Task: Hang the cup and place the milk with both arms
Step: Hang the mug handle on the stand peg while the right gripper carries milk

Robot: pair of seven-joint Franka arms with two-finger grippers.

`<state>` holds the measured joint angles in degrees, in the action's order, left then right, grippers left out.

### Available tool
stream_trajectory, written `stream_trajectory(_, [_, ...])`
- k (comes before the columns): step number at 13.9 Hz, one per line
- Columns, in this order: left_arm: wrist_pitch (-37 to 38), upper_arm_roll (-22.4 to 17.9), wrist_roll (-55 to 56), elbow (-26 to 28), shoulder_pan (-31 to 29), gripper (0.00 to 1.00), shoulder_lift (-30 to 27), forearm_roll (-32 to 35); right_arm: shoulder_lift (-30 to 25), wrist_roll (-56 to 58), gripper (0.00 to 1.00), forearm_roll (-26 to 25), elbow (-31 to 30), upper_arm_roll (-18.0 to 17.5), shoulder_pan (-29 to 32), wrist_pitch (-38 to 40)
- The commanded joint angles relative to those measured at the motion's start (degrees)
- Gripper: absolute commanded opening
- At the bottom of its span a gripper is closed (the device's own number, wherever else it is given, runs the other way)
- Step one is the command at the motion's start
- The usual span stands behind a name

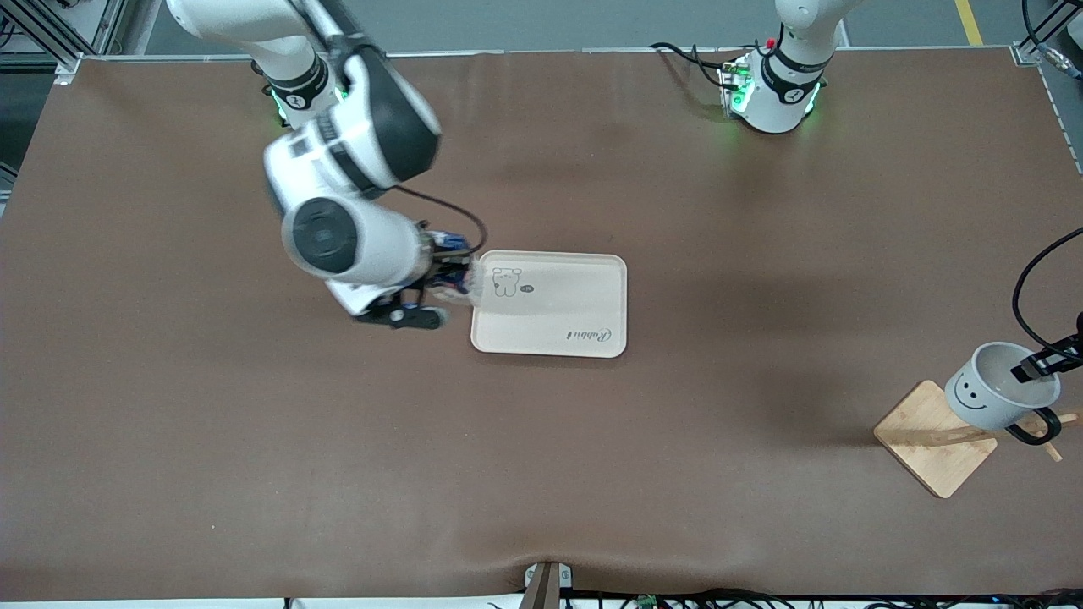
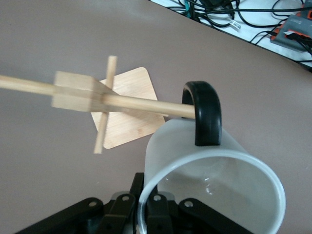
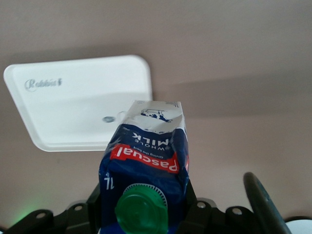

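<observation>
The white cup (image 1: 986, 396) with the smiley face hangs tilted over the wooden rack (image 1: 935, 436) toward the left arm's end of the table. My left gripper (image 1: 1042, 365) is shut on its rim. In the left wrist view the rack's peg (image 2: 141, 104) reaches into the cup's black handle (image 2: 207, 114), and the fingers (image 2: 141, 192) pinch the cup's (image 2: 214, 195) rim. My right gripper (image 1: 442, 283) is shut on the milk (image 1: 457, 269) and holds it over the edge of the cream tray (image 1: 558, 309). The right wrist view shows the milk (image 3: 146, 161) upright above the tray (image 3: 78, 105).
The rack's square bamboo base (image 2: 129, 114) lies on the brown table cover (image 1: 541, 457). Cables (image 2: 229, 14) lie off the table edge near the rack. A black cable (image 1: 1028, 288) loops above the cup by the left arm.
</observation>
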<state>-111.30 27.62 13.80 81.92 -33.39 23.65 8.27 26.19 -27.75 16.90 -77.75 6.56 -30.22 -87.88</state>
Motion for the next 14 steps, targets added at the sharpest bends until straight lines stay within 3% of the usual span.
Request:
stream_trajectory(1, [-0.06,0.59,-1.59,-1.24,-1.59,0.0,0.7,-0.71,-3.95,10.74,0.0,-4.49,-2.74,-0.85,8.13,2.53])
stream_trajectory(3, [-0.14,0.59,-1.59,-1.24,-1.59,0.0,0.96,-0.8,-5.97,16.73,0.0,-5.11,-5.64,-0.85,14.02,2.45])
stream_trajectory(5, [-0.06,0.59,-1.59,-1.24,-1.59,0.02,1.75,-0.36,-6.42,21.57,0.0,-10.36,-7.84,-0.76,18.77,2.19])
stream_trajectory(6, [-0.06,0.59,-1.5,-1.24,-1.59,0.24,1.75,-0.36,-6.33,23.77,0.0,-12.83,-8.72,-0.76,21.06,1.92])
stream_trajectory(7, [-0.06,0.59,-1.5,-1.24,-1.59,0.55,1.75,-0.36,-6.24,27.01,0.0,-13.64,-9.86,-0.85,24.3,1.75])
stream_trajectory(8, [-0.06,0.59,-1.5,-1.24,-1.5,0.99,1.66,-0.27,-5.98,31.83,0.0,-13.73,-10.74,-0.85,27.47,1.05])
stream_trajectory(10, [-0.06,0.68,-1.24,-1.15,-1.42,1.0,1.14,-0.27,-6.06,39.93,0.0,-13.73,-15.3,-0.85,32.14,-4.73])
stream_trajectory(14, [2.39,1.47,-1.06,-0.98,-0.98,1.0,-0.53,-0.1,-6.07,41.28,0.0,-14.96,-21.82,-0.76,35.14,-10.64])
